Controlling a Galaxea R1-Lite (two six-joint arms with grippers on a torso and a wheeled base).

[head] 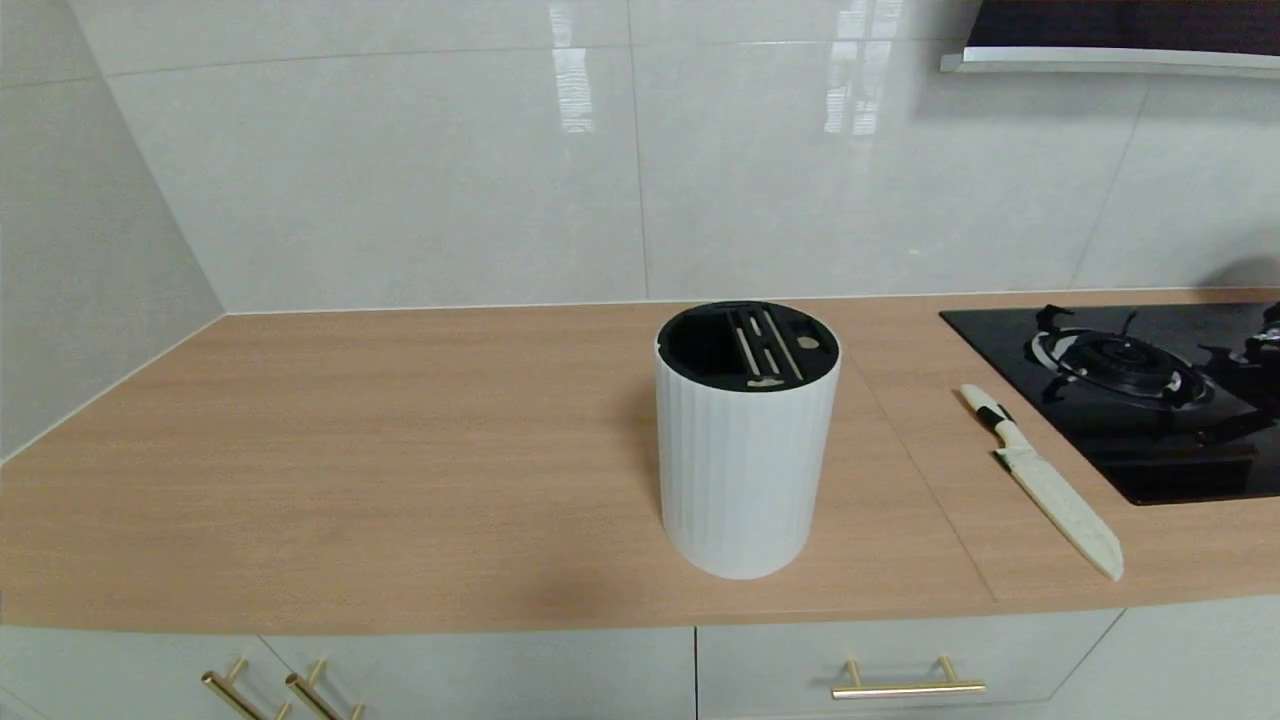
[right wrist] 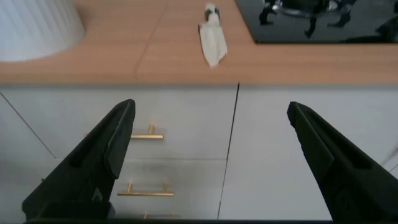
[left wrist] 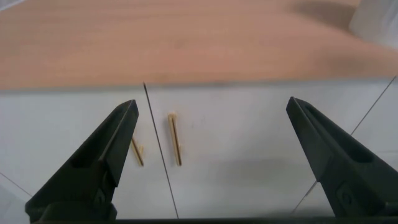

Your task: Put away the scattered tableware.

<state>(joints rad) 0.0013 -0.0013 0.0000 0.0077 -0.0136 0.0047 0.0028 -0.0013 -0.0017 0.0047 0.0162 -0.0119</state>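
A cream-bladed knife (head: 1045, 483) with a white and black handle lies flat on the wooden counter (head: 400, 470), between the holder and the hob, its tip toward the front edge. The knife (right wrist: 211, 37) also shows in the right wrist view. A white ribbed cylindrical holder (head: 745, 440) with a black slotted top stands upright mid-counter; its side (right wrist: 34, 25) shows in the right wrist view. My left gripper (left wrist: 211, 112) is open, low in front of the cabinet doors. My right gripper (right wrist: 211, 115) is open too, below the counter edge, facing the drawers.
A black gas hob (head: 1140, 385) with a burner takes up the counter's right end. Grey cabinet fronts with gold handles (head: 905, 685) run below the counter edge. Tiled walls close the back and left. Bare wood stretches left of the holder.
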